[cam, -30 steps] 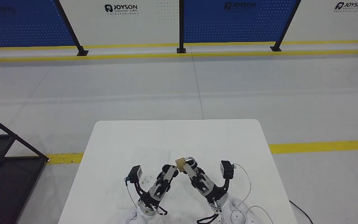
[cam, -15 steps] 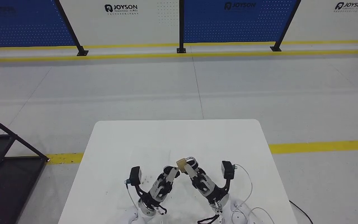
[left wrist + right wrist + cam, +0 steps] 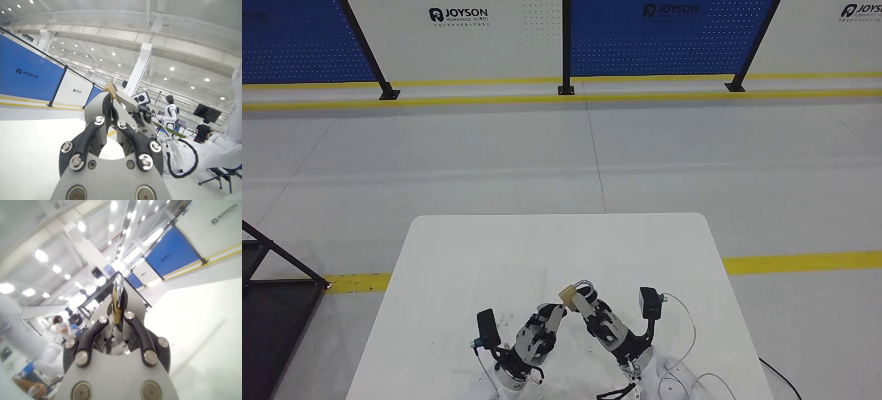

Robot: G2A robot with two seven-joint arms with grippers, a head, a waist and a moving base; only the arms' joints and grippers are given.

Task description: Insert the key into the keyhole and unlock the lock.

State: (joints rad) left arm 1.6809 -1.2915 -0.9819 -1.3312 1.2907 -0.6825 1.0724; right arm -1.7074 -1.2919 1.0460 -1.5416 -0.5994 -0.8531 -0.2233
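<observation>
A small brass padlock (image 3: 567, 294) is held above the near middle of the white table (image 3: 542, 250). My right gripper (image 3: 581, 301) is shut on it; in the right wrist view the brass body (image 3: 116, 313) sits between the pads and the silver shackle (image 3: 119, 287) sticks out past the fingertips. My left gripper (image 3: 553, 313) meets the lock from the other side. Its fingers are closed at the tips (image 3: 111, 97), right against the brass lock (image 3: 110, 88). The key is hidden between the pads.
Both arms rise from the table's near edge, close together. A thin cable (image 3: 683, 325) loops beside the right arm. A black frame (image 3: 277, 262) stands off the table's left side. The far half of the table is bare.
The left arm's wrist has swung back toward the near edge while its fingertips stayed at the lock. The lock and the right gripper shifted only slightly.
</observation>
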